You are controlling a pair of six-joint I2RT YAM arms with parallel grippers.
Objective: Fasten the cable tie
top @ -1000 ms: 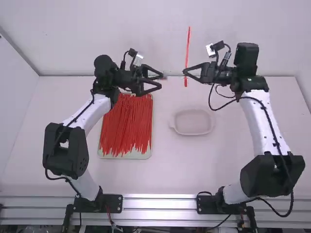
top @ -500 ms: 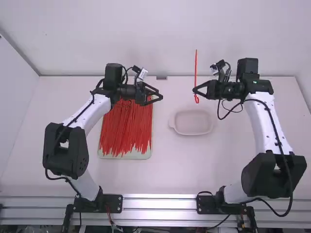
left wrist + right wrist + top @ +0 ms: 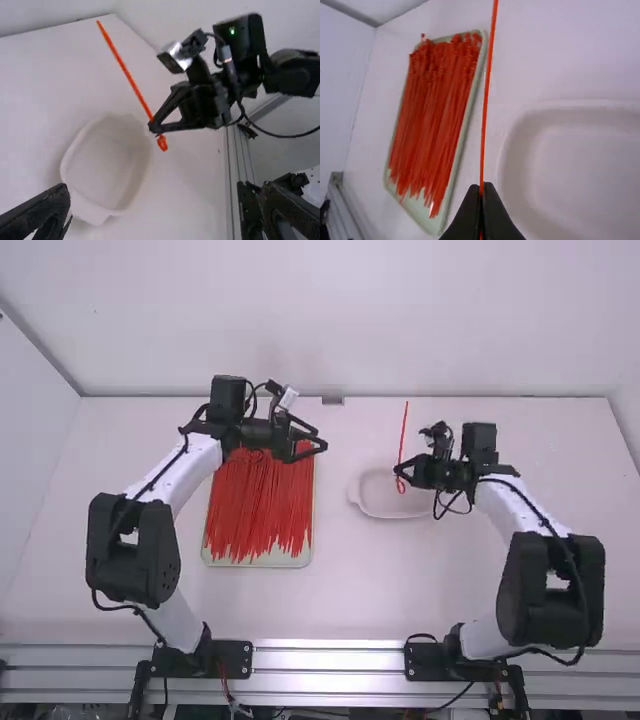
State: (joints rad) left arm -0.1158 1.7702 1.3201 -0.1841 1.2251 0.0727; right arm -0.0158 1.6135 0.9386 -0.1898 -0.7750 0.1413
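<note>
My right pincer [image 3: 402, 478] is pressed together on a thin red plastic cable tie [image 3: 403, 435], pinching it near its lower end, just above the near rim of the shallow white plastic bowl [image 3: 372, 508]. The strap stands upright from my fingertips; its small curled end hangs just below them, over the bowl. My left pincer [image 3: 315, 445] is spread and holds nothing, well to the bowl's left, above the far end of the pale green rectangular tray [image 3: 256, 562] of loose red cable ties [image 3: 262, 500]. Bowl and tray rest on the white surface [image 3: 400, 570].
</note>
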